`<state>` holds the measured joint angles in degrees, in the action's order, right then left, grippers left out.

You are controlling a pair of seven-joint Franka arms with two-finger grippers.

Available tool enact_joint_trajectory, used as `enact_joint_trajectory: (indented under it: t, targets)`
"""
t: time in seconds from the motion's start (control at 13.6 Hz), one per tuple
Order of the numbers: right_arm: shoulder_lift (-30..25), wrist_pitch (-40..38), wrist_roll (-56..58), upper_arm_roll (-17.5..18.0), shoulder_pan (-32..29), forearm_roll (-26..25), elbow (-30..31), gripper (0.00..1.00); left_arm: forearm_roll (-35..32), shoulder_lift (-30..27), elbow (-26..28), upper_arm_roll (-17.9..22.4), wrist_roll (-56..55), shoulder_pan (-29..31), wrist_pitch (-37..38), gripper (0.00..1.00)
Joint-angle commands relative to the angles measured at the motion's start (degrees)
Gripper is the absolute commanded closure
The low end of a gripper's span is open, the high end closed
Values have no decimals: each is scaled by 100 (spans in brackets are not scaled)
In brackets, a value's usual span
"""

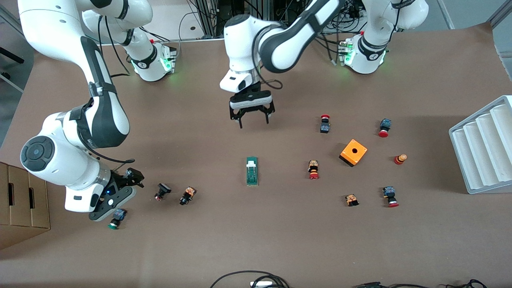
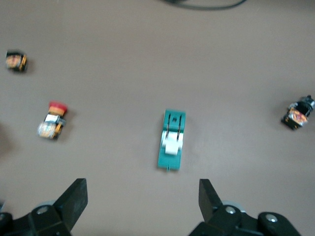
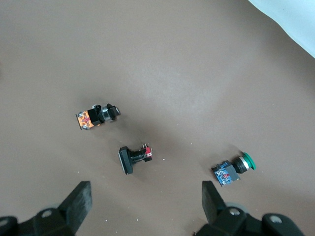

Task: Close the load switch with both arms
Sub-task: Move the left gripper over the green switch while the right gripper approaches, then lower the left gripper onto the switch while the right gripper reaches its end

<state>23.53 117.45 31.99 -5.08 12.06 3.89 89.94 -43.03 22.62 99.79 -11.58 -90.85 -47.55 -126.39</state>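
Nearest the camera, our right gripper (image 1: 120, 196) hung spread and empty over a green button (image 1: 117, 218) at the right arm's end of the table, well apart from the load switch (image 1: 252, 171). The switch lay loose mid-table. Farther off, our left gripper (image 1: 252, 116) hung spread above bare table; we judged one-sided pressure could skid the switch.

I can't read any text, label, brand or number here; the black bands on the white arm bases (image 1: 370, 50) carry small white marks I cannot make out.
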Motion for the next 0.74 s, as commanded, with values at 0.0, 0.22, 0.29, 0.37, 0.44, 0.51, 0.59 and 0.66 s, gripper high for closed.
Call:
enact_joint_trajectory:
  t: [0.0, 0.22, 0.29, 0.37, 0.44, 0.51, 0.59, 0.66]
  targets:
    - [-6, 76, 445, -11, 16, 6, -64, 0, -1247, 453, -91, 77, -886, -140, -270, 0]
    - [46, 85, 467, -2, 78, 41, -64, 5, -2697, 997, -91, 77, -1924, -184, -395, 0]
    - [81, 198, 396, 7, 199, 41, -64, 5, -3137, 1173, -91, 77, -2380, -236, -395, 0]
    - [142, 469, 396, -2, 331, 41, -64, 4, -3629, 1392, -91, 86, -2924, -376, -360, 0]
    - [212, 672, 396, -2, 402, 41, -64, 0, -4069, 1621, -108, 86, -3495, -430, -334, 0]
    - [283, 857, 439, -2, 446, 41, -64, 0, -4473, 1736, -100, 86, -3857, -439, -298, 0]
    - [327, 1015, 413, 7, 473, 41, -55, 0, -4730, 1876, -100, 86, -4000, -439, -228, 0]
    - [353, 1104, 404, 7, 621, 41, -55, 0, -4950, 2060, -135, 86, -4080, -517, -36, 0]
